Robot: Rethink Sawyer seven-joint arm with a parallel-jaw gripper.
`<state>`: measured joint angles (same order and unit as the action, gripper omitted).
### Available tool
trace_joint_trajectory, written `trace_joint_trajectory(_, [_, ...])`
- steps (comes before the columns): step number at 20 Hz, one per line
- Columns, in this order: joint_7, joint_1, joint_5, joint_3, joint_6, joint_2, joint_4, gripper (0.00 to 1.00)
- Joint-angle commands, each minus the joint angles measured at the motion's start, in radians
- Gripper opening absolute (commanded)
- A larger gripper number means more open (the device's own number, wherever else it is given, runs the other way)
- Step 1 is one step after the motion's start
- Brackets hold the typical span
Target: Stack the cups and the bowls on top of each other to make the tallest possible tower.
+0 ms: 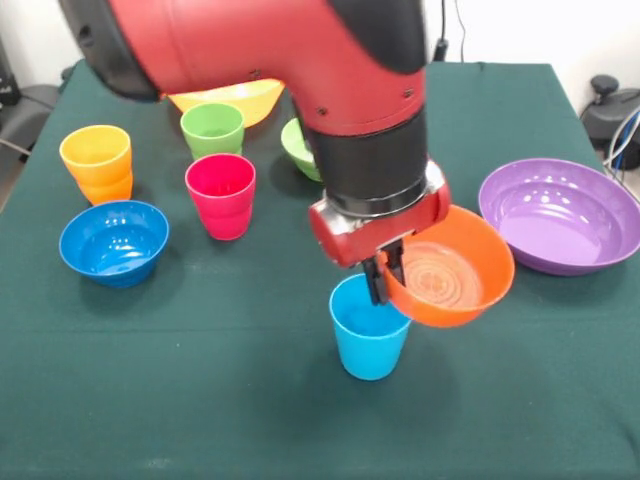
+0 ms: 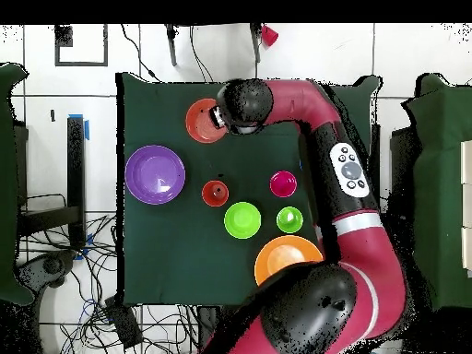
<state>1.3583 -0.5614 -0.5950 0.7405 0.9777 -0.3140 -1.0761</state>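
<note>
So my jaws are pinched narrow on the near rim of the orange bowl (image 1: 447,268), one finger inside and one outside, and I've got it lifted and tipped so its inside faces the front camera. It hangs just above and a bit to the side of the light blue cup (image 1: 369,340), which stands upright on the green desk (image 1: 200,400) right under my wrist; from this angle I can't tell if the bowl's edge is actually touching the cup or just overlapping it. In the overhead view my arm (image 2: 313,115) hides the blue cup, and only the bowl (image 2: 203,121) pokes out beside the wrist. Going outward, the wide purple bowl (image 1: 560,215) sits flat well off to one side. On the other side there's a magenta cup (image 1: 221,194), then a green cup (image 1: 212,129) behind it, and a light green bowl (image 1: 299,146) half hidden by my arm. Further out is the blue bowl (image 1: 114,241), and a yellow-orange cup (image 1: 96,153) standing by itself, with no tower so far. The big yellow bowl (image 1: 235,100) is at the far edge.
</note>
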Motion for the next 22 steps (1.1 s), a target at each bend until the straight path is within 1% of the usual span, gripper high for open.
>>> trace_joint_trajectory(1, [-0.097, 0.03, -0.09, -0.135, 0.115, -0.009, 0.047, 0.0])
trace_joint_trajectory(4, [-0.099, 0.026, -0.075, -0.133, 0.115, -0.006, 0.047, 0.0])
trace_joint_trajectory(6, [-0.097, 0.034, -0.074, -0.141, 0.136, -0.007, 0.058, 0.0])
trace_joint_trajectory(8, [-0.119, 0.035, -0.082, -0.143, 0.127, -0.01, 0.057, 0.0])
trace_joint_trajectory(11, [-0.112, 0.042, -0.076, -0.152, 0.129, -0.007, 0.066, 0.0])
trace_joint_trajectory(16, [-0.083, 0.041, -0.046, -0.156, 0.131, 0.001, 0.069, 0.0])
trace_joint_trajectory(20, [-0.083, 0.029, -0.034, -0.158, 0.125, -0.006, 0.051, 0.0])
trace_joint_trajectory(22, [-0.083, 0.016, -0.03, -0.161, 0.104, -0.018, 0.02, 0.0])
